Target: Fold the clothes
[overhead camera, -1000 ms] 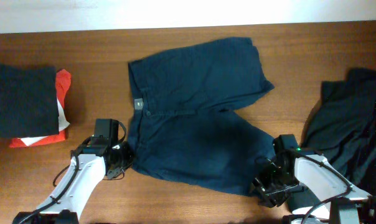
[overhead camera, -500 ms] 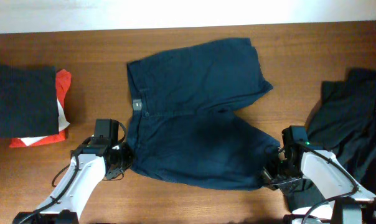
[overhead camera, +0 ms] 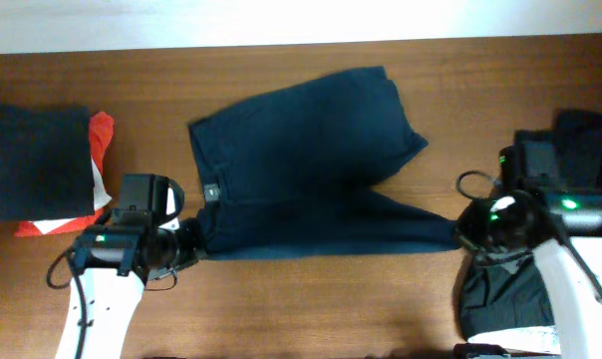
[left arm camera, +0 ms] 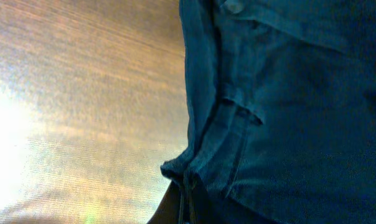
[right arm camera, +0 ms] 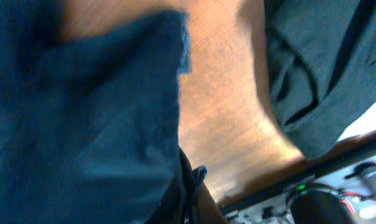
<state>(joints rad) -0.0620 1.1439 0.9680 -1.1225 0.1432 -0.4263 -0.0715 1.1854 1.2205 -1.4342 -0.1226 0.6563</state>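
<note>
Far left: folded black garment [overhead camera: 37, 160] stacked on red-and-white one [overhead camera: 101, 140]. Next, left gripper [overhead camera: 188, 242] clamped tight on near waistband corner of navy shorts [overhead camera: 301, 170], fabric bunched between fingertips in wrist view. Shorts lie mid table [overhead camera: 311, 299], waistband left, legs right, near leg held taut off the table. Then right gripper [overhead camera: 460, 231], pinching near leg's hem. Dark clothes pile [overhead camera: 575, 150] heaped at right edge.
</note>
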